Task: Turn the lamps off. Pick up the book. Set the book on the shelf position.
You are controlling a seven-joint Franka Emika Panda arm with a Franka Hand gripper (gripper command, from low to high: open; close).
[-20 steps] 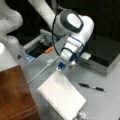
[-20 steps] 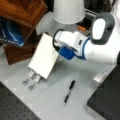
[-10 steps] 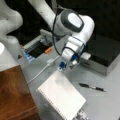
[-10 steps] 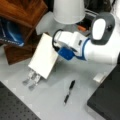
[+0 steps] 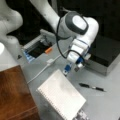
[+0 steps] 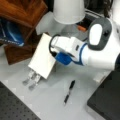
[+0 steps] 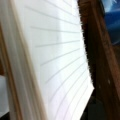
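The book (image 5: 61, 96) is a white spiral-bound notebook standing tilted, its lower edge in a slotted metal stand (image 5: 81, 116). In both front views my gripper (image 5: 68, 71) sits at the book's upper edge, wide open. In a front view the book (image 6: 42, 58) covers the fingertips and only the white hand with its blue part (image 6: 63, 58) shows. The wrist view is filled by the book's lined page (image 7: 55, 62), with dark wood (image 7: 100, 50) beside it. The shelf position, a reddish-brown wooden block (image 5: 15, 95), lies at a front view's lower left, and the same block (image 6: 22, 10) is in a front view's top left.
A black pen (image 5: 91, 87) lies on the grey table right of the book. A flat black box (image 5: 110, 52) stands behind the arm. A white lamp shade (image 6: 68, 11) is at a front view's top. A blue item (image 6: 10, 33) sits under the wood.
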